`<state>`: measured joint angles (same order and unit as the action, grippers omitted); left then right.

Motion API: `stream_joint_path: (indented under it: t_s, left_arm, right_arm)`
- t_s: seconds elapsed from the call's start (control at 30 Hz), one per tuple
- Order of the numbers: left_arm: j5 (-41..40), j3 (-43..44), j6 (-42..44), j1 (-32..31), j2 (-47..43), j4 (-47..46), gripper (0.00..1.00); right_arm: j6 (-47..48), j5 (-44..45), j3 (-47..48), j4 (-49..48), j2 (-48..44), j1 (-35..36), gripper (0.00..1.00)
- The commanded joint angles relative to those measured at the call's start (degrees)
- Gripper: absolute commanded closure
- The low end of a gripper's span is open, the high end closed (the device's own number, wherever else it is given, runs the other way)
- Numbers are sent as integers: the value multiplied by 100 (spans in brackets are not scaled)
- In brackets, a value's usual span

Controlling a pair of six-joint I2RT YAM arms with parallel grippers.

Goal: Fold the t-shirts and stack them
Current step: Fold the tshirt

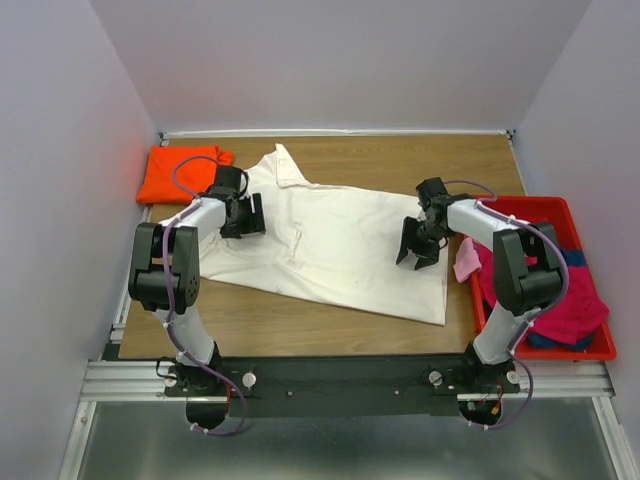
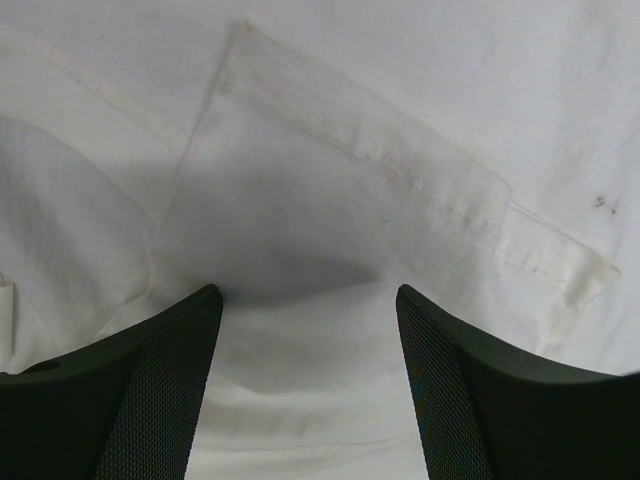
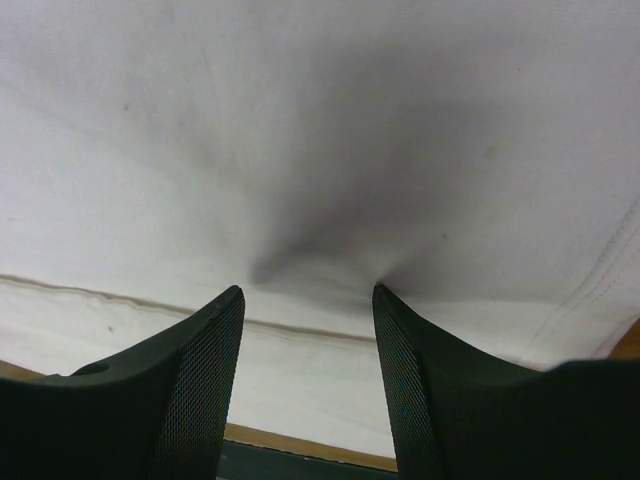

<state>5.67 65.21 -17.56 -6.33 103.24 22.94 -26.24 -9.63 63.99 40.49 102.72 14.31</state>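
Cream-white t-shirt (image 1: 340, 245) spread flat across the middle of the counter (image 1: 400, 160), collar toward the far left. Near the collar, left fingers (image 2: 160, 390) spread apart, tips down on the cloth, pinching nothing. Near the right hem, right fingers (image 3: 180, 390) spread apart too, small crease between the tips. Orange t-shirt (image 1: 180, 172) folded at the far left corner. Magenta t-shirt (image 1: 575, 310) heaped in the red bin (image 1: 590, 352), at the right.

The end effector (image 3: 306, 290), fingers spread, presses into the cream-white t-shirt (image 3: 300, 120).
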Motion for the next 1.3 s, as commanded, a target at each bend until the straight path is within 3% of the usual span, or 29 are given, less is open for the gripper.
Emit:
stream_joint_path:
  t_s: [0.0,0.37,0.5,0.67,0.9,1.03,1.27]
  left_arm:
    - [-22,-465,-151,61,-154,421,21]
    - [21,-1343,-652,70,-1016,809,21]
    - [92,-1275,-687,70,-1236,913,21]
    - [101,-415,-635,70,-1272,1177,21]
    - [188,1745,-424,70,-587,1161,21]
    - [653,2960,-380,35,500,1108,23]
    - [646,5262,-213,-141,2259,1415,23]
  right_arm:
    - [-232,260,-615,178,74,55,38]
    - [-294,181,-1002,530,-393,55,38]
    - [-250,128,-783,652,-463,55,38]
    - [-276,294,244,943,-533,55,38]
    - [-215,1190,1755,1216,-253,20,34]
    - [-66,1664,2249,1216,309,-112,34]
    - [66,1938,2812,952,1188,-621,41]
